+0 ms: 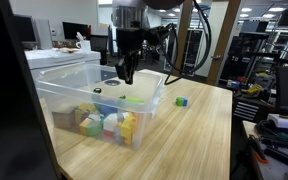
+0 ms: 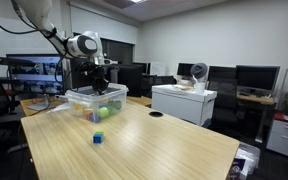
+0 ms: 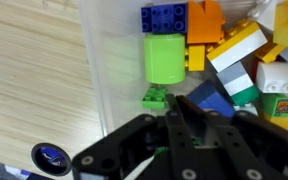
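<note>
My gripper (image 1: pixel 127 76) hangs over a clear plastic bin (image 1: pixel 156 98) on a wooden table, also seen in an exterior view (image 2: pixel 101 86). In the wrist view its fingers (image 3: pixel 174 100) are closed together with nothing clearly between them, their tips near the bin's rim, well above its floor. A small flat green block (image 3: pixel 156 97) lies below the tips. A green cylinder (image 3: pixel 165 57) stands next to it. Several blue, orange, yellow and white blocks (image 3: pixel 229 55) are piled at one end of the bin (image 1: pixel 104 123).
A small blue and green block (image 1: pixel 181 101) lies alone on the table outside the bin, also seen in an exterior view (image 2: pixel 98 138). A white cabinet (image 2: pixel 182 102) stands past the table. Desks with monitors (image 2: pixel 252 78) fill the background.
</note>
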Controlling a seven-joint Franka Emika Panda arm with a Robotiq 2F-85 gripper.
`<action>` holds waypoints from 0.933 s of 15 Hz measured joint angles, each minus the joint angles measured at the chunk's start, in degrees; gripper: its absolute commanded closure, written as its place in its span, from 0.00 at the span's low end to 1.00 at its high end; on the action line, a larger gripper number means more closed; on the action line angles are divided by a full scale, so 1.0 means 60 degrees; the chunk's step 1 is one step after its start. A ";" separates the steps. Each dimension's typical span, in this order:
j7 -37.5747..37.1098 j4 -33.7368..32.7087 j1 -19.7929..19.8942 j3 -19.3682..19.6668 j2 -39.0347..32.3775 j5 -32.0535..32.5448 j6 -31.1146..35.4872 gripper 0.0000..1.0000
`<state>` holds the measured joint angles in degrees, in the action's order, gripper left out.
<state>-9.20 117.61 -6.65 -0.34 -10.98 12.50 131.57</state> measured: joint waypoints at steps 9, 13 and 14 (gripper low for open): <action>0.0000 0.0653 0.0017 -0.0094 -0.0248 0.0104 -0.0131 0.00; 0.0000 0.0439 -0.0102 -0.0225 -0.0757 0.0105 -0.0129 0.00; 0.0000 0.0328 -0.0139 -0.0264 -0.0872 0.0105 -0.0129 0.00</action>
<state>-9.20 119.57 -7.49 -1.92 -16.21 13.13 130.80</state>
